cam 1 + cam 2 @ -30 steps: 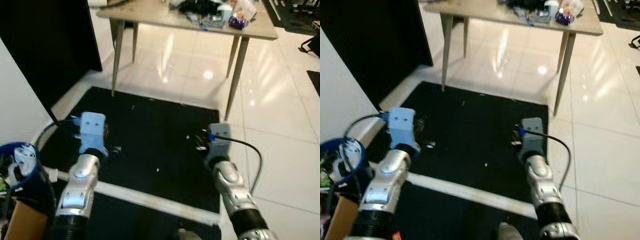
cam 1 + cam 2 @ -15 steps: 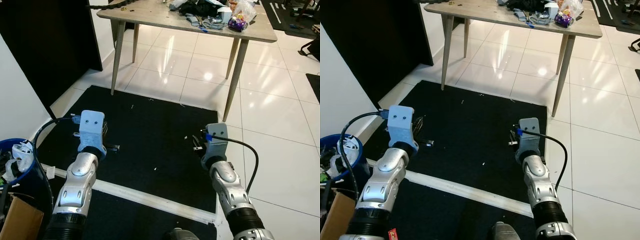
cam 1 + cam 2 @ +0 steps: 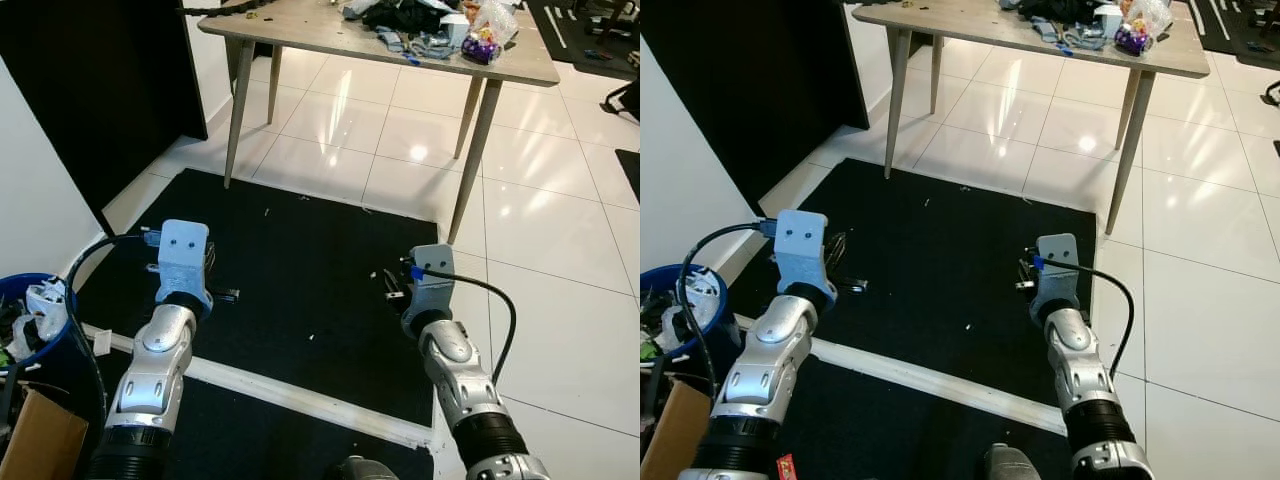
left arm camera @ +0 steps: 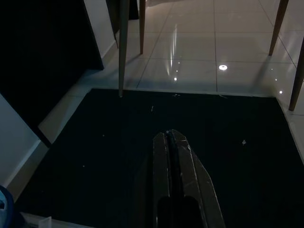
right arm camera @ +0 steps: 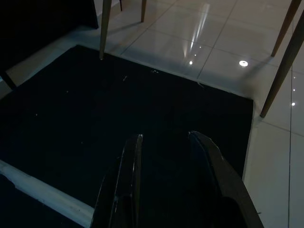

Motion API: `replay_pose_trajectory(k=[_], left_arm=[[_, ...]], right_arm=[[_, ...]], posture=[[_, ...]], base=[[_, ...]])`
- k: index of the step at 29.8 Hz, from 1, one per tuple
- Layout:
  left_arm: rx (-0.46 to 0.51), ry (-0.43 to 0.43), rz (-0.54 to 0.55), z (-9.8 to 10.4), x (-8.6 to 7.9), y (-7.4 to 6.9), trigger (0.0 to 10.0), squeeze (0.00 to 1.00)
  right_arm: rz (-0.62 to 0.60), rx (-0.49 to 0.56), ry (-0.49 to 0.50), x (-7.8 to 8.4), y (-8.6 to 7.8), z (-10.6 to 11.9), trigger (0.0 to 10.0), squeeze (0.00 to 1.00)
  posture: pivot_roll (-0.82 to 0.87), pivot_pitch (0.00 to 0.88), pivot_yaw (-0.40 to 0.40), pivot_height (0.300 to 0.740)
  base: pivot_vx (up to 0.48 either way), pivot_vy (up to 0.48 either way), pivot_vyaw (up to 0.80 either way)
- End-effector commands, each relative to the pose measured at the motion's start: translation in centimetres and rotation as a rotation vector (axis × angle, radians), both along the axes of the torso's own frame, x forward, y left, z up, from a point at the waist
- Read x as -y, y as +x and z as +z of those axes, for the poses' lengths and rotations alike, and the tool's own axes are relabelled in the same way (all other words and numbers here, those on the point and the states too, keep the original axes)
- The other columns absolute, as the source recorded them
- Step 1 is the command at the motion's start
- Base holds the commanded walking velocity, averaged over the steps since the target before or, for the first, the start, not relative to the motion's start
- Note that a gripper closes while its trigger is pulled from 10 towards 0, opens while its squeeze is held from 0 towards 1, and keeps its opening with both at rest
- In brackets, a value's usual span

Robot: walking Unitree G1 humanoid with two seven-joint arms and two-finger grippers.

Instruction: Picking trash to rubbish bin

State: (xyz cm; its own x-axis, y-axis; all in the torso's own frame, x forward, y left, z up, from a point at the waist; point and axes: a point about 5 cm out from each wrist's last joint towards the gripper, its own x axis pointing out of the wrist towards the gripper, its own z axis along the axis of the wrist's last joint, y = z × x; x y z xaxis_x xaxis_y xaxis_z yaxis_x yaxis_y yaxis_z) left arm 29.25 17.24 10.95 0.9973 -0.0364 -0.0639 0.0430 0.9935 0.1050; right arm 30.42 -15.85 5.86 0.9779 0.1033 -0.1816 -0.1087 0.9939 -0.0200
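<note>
A blue rubbish bin [image 3: 14, 288] stands at my far left with white and green trash showing inside it. Tiny white scraps [image 3: 311, 339] dot the black mat [image 3: 310, 250] in front of me. Both arms reach forward low over the mat. My left gripper [image 4: 170, 135] is shut, its fingers pressed together with nothing between them. My right gripper [image 5: 164, 138] is open over the bare mat, holding nothing. The blue left wrist housing [image 3: 184, 258] and the grey right wrist housing [image 3: 432, 280] sit about level with each other.
A wooden table [image 3: 300, 28] cluttered with bags stands beyond the mat; its legs [image 3: 236, 110] [image 3: 472, 150] come down at the mat's far edge. A dark panel [image 3: 100, 80] stands at left. A cardboard box [image 3: 35, 445] sits beside the bin, and a white strip [image 3: 290, 396] crosses the floor.
The head camera has steadied from a blurred, slightly shifted view. Both arms hold about the same pose, and nothing on the floor has moved.
</note>
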Motion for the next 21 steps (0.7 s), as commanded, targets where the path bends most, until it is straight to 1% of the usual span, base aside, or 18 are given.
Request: replay_pose_trajectory(k=[1,21], left_arm=[[0.004,-0.011,-0.014,-0.02,0.31,-0.01,10.0,0.00],[0.011,-0.006,-0.005,0.11,0.01,0.23,10.0,0.00]], right_arm=[[-0.004,-0.005,0.001,0.18,0.00,-0.12,10.0,0.00],[0.003,0.001,0.006,-0.13,0.31,0.09,10.0,0.00]], posture=[[0.06,0.015,-0.004,0.740],[0.07,0.012,-0.009,0.740]], base=[[0.000,0.000,0.00],[0.000,0.000,0.00]])
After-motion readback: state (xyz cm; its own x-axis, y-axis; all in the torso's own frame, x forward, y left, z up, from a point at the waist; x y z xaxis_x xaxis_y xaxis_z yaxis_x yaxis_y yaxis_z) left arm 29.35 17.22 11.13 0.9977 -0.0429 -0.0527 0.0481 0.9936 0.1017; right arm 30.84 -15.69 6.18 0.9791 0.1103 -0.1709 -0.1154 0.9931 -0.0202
